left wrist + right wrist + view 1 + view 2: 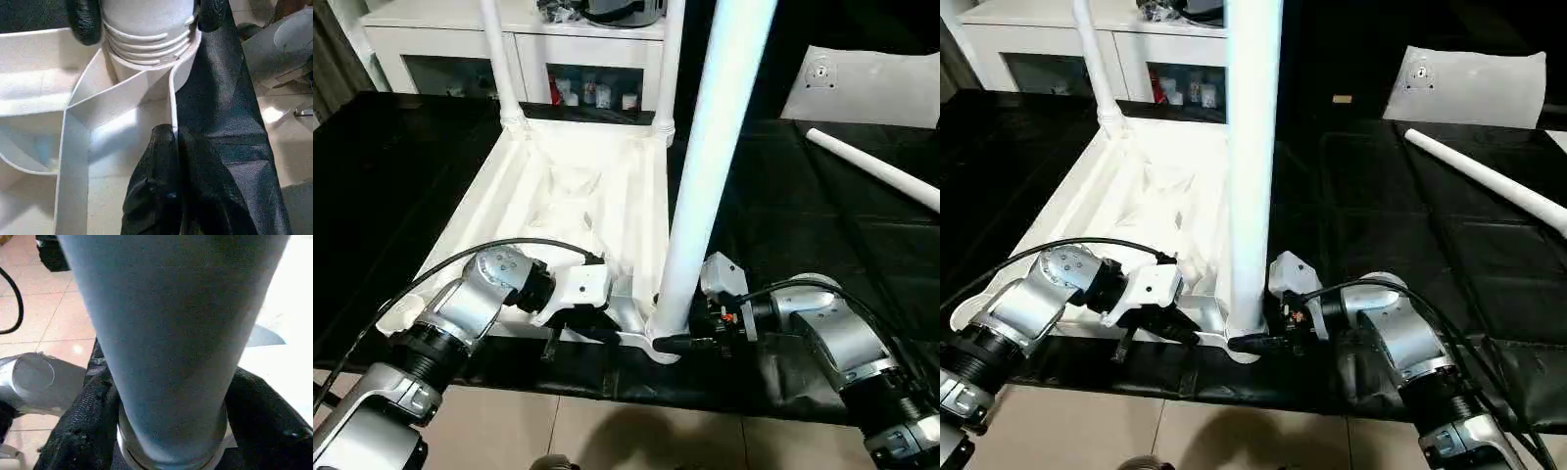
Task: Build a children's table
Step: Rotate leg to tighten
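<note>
While the tabletop (578,196) lies upside down at frame centre-left, the right gripper (690,343) clasps the base of an upright leg (705,176) in its near corner socket. Left gripper (171,142) pinches the tabletop rim. 1 loose leg (871,168) lies upper right.

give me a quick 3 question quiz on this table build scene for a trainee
1. True or false: the tabletop lies with its ribbed underside up.
2. How many legs stand upright in corner sockets? A) one B) three C) four
3. What is the right tool closed around, and what does the left tool pinch?

Key:
1. True.
2. B: two far legs and the near leg. A fourth leg lies loose on the black mat.
3. The right tool grips the base of the near leg at its socket; the left tool pinches the tabletop's rim beside it.
</note>
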